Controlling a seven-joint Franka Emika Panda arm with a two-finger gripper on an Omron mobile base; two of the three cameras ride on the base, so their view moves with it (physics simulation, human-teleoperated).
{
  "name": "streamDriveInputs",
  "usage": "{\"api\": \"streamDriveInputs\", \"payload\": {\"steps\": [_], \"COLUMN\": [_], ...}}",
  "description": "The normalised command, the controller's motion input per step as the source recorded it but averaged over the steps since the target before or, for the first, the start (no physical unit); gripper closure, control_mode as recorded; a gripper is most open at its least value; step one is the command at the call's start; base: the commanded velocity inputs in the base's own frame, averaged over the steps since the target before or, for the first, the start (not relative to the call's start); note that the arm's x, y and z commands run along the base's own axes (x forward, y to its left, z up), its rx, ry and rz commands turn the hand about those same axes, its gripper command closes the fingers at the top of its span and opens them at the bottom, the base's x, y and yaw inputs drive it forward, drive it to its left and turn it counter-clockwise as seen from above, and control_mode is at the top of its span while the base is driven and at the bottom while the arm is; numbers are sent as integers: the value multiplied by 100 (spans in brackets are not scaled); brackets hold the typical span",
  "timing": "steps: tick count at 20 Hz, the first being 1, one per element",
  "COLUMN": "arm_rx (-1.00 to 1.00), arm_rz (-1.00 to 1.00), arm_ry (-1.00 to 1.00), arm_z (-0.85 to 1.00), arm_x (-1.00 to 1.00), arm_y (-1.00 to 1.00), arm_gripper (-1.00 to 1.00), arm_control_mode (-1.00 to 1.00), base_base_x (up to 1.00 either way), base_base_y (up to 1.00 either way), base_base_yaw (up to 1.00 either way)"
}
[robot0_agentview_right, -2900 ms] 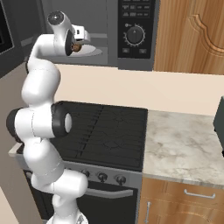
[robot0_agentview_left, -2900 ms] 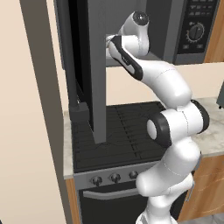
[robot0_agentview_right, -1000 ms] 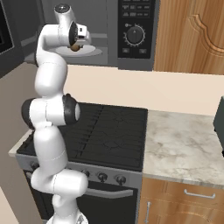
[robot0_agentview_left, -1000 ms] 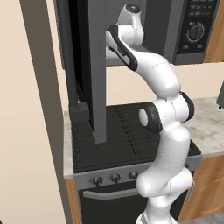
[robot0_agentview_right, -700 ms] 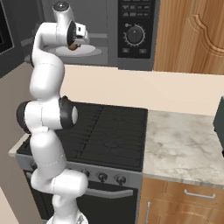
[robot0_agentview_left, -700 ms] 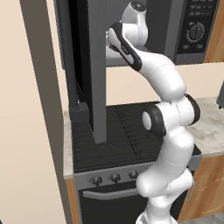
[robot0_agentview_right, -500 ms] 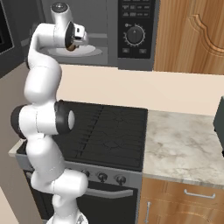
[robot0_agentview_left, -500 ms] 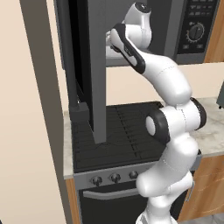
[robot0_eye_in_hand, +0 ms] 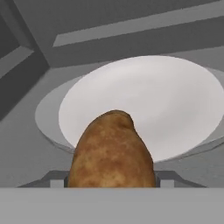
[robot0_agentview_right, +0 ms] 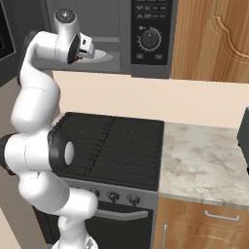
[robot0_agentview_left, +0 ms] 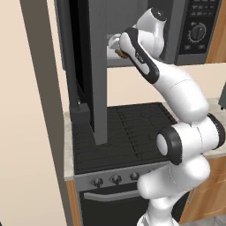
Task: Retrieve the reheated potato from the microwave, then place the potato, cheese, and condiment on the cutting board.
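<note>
One potato (robot0_eye_in_hand: 112,151) in the gripper's (robot0_eye_in_hand: 112,181) clasp, over one white plate (robot0_eye_in_hand: 175,100).

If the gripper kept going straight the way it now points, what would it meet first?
Probably the white plate inside the microwave; the potato already sits between the jaws, though depth is unclear.

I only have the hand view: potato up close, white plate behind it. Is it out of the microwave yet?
Observer: Not quite. In the right base view, the jaws holding the potato sit at the microwave mouth, just in front of the plate.
Operator: Door in the way?
Observer: No. The left base view shows the door swung open, standing left of the arm.
Operator: What's below?
Observer: A black stove, directly under the opening.
</note>
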Motion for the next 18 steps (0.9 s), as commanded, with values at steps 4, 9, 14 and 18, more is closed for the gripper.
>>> {"api": "streamDriveInputs", "payload": {"steps": [4, 9, 14, 18], "arm_rx": [13, 7, 2, 0], "arm_rz": [0, 1, 1, 0], "arm_ry": [0, 0, 7, 5], "arm_z": [28, 22, 6, -7], "arm_x": [-61, -66, -66, -65], "arm_y": [-8, -11, -18, -22], "arm_gripper": [100, 100, 100, 100], "arm_control_mode": [-100, -100, -100, -100], "base_base_x": [0, 0, 0, 0], "base_base_y": [0, 0, 0, 0], "base_base_yaw": [0, 0, 0, 0]}}
